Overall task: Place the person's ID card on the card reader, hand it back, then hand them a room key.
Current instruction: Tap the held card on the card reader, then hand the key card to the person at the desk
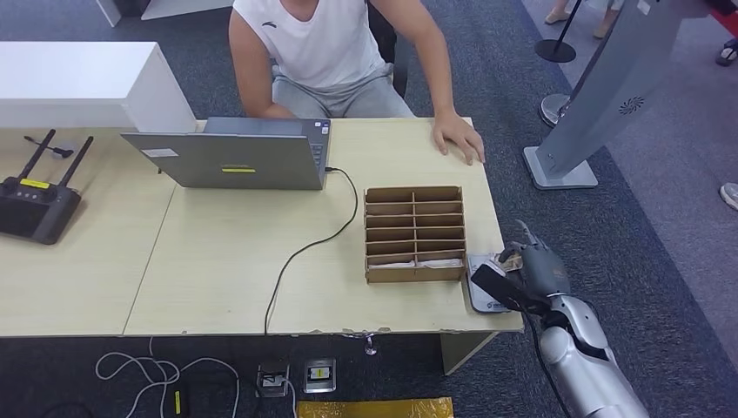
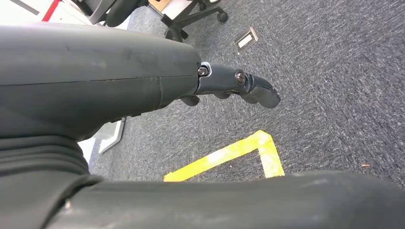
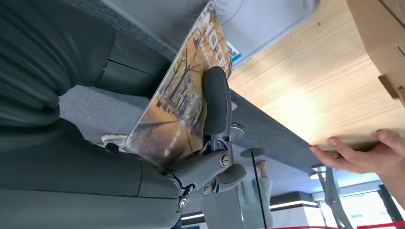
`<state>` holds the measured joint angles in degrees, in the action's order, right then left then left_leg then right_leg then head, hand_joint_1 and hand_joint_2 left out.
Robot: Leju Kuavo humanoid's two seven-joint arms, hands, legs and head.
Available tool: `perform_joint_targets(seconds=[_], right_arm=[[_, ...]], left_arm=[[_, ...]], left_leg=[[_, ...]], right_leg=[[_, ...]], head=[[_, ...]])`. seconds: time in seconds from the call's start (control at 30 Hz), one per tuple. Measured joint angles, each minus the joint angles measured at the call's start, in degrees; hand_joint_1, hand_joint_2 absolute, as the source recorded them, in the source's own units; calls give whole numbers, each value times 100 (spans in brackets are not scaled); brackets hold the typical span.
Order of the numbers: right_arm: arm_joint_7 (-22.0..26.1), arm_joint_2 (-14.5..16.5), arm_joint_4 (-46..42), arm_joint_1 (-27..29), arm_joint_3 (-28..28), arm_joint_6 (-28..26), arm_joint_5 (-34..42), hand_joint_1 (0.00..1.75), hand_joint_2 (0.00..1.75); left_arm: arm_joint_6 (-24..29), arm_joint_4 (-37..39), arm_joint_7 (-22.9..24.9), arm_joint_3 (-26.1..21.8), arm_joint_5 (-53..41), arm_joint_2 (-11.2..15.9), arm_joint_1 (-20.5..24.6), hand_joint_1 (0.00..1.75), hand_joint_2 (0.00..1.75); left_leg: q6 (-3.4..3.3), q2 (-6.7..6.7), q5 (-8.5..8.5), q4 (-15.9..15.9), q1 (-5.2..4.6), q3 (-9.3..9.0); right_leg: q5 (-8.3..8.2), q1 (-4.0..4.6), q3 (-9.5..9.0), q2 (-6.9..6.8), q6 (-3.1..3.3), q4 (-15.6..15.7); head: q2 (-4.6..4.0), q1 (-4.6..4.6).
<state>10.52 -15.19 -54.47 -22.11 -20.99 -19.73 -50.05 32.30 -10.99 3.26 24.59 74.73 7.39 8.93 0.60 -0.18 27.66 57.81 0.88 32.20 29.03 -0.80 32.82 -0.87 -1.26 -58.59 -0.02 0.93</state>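
Light wood worktop (image 1: pixel 226 261) on grey carpet (image 1: pixel 661 218). Right robot hand (image 1: pixel 533 266) grips a card (image 3: pixel 184 100) over the card reader (image 1: pixel 481 292); left robot hand (image 2: pixel 239 86) open, holding nothing.

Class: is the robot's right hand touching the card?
Touching. The right wrist view shows the right hand's finger pressed flat against the card.

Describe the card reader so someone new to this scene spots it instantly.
Start at the light wooden table and go to its near right corner, just right of the brown cardboard slotted organizer. The card reader is the small flat grey pad lying there, under the right hand, which holds a picture-printed card. It is the only flat grey device at that corner; the laptop sits far across the table.
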Motion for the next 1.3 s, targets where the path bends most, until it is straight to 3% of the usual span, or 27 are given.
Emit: perform_joint_targets(seconds=[1.0, 1.3], right_arm=[[177, 161, 432, -371, 9, 96, 14, 175, 175], [160, 140, 199, -1179, 21, 137, -341, 175, 175]], left_arm=[[-45, 0, 29, 0, -43, 24, 2, 0, 0], [-41, 0, -151, 0, -132, 22, 2, 0, 0]], left_leg=[[2, 17, 2, -1, 0, -33], [2, 21, -1, 0, -2, -9]], right_leg=[[-5, 0, -30, 27, 3, 0], [-9, -2, -3, 29, 3, -6]], head=[[0, 1], [0, 0]])
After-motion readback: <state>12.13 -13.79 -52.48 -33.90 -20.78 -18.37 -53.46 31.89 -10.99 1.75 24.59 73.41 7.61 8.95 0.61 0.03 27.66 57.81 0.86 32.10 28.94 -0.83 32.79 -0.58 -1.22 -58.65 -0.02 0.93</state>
